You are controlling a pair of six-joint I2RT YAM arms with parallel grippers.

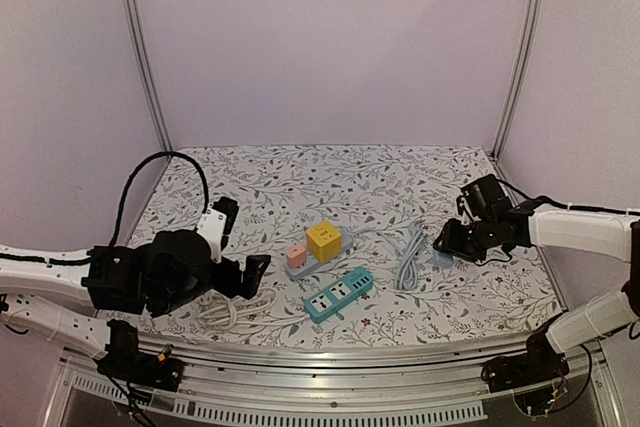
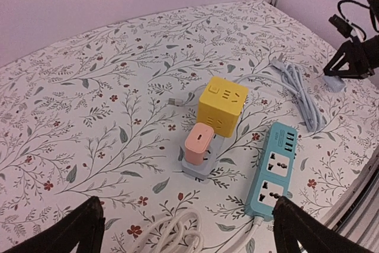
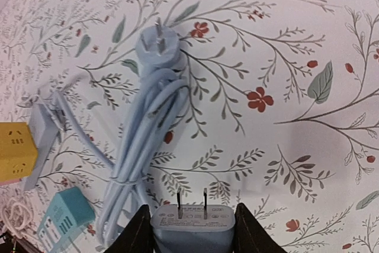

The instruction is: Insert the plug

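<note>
Far left, the left claw point(image 1: 243, 237) hangs spread wide w/ nothing in it, well above the floral-print counter point(image 1: 300, 172). Just in front of it lies a coiled white cable point(image 1: 225, 307). Moving along: a small pink plastic adapter point(image 1: 297, 255) and a yellow plastic cube socket point(image 1: 324, 240), both sat on a short grey strip. A teal plastic power strip point(image 1: 340, 295) lies just beside them, sockets up and free. Next comes a bundled pale-blue cord point(image 1: 408, 265), lying loose. Far right, the right claw point(image 1: 447, 243) is pinching the grey-blue two-prong plug block point(image 3: 192, 224) by its sides, prongs fwd, well apart from any socket. Trouble ahead, prob.:
- The teal strip is light and unbraced, so a push could slide it.
- The block could twist in the pinch and the prongs miss the slots.
- The loose cord lies between and could snag.
</note>
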